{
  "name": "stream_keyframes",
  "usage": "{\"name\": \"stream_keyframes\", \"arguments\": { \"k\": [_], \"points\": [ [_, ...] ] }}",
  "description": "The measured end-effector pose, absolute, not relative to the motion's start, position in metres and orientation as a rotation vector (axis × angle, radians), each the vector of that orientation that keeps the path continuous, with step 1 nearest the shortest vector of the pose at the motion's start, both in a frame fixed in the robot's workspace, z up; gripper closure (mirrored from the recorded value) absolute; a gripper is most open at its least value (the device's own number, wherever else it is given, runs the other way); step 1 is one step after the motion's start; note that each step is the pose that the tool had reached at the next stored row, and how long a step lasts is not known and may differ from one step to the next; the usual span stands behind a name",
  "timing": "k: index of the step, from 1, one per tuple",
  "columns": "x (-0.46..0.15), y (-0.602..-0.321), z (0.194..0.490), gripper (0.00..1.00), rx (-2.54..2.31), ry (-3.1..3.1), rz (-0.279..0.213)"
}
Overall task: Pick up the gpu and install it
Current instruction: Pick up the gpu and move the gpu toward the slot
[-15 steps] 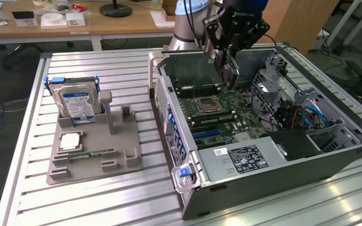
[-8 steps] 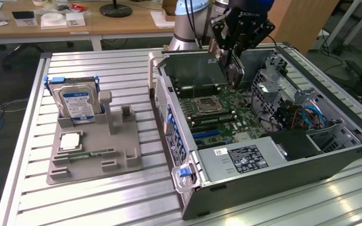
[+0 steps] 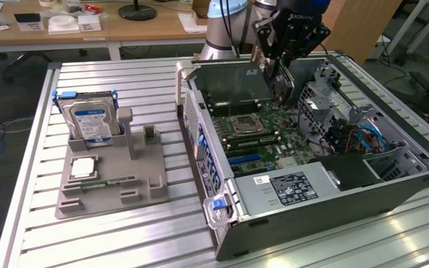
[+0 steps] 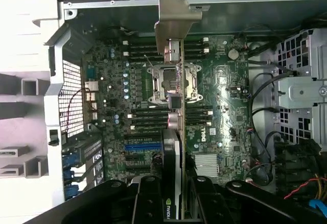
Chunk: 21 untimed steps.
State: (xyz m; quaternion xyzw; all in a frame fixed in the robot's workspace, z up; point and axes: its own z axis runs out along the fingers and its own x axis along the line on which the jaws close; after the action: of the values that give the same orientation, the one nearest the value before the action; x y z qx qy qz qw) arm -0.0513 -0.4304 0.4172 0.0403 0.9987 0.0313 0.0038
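1. The gripper point(image 3: 280, 62) is clamped on the gpu point(image 3: 279, 84), its fingers point(image 4: 148, 198) pressed against the card's two flat faces.
2. The gpu hangs over the open computer case point(image 3: 207, 139), above the motherboard point(image 3: 263, 131) and apart from it, not yet seated.
3. In the wrist view the gpu point(image 4: 177, 132) shows edge-on. Its long axis appears to run straight out from the gripper point(image 4: 173, 198), with the silver bracket point(image 4: 173, 22) at the far end, past the CPU socket point(image 4: 171, 81).
4. The blue slot point(image 4: 140, 146) lies inside the case, just beside the card's line, on the grille-wall side.
5. Room is tight: case walls, drive cage point(image 3: 323, 92) and cables point(image 3: 360, 139) stand close around.
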Motion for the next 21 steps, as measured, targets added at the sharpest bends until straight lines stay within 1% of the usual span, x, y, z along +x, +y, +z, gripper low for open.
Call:
{"name": "stream_keyframes", "arguments": {
  "k": [21],
  "points": [
    [0.0,-0.43,0.417,0.73,0.127,3.13,0.098]
  ]
}}
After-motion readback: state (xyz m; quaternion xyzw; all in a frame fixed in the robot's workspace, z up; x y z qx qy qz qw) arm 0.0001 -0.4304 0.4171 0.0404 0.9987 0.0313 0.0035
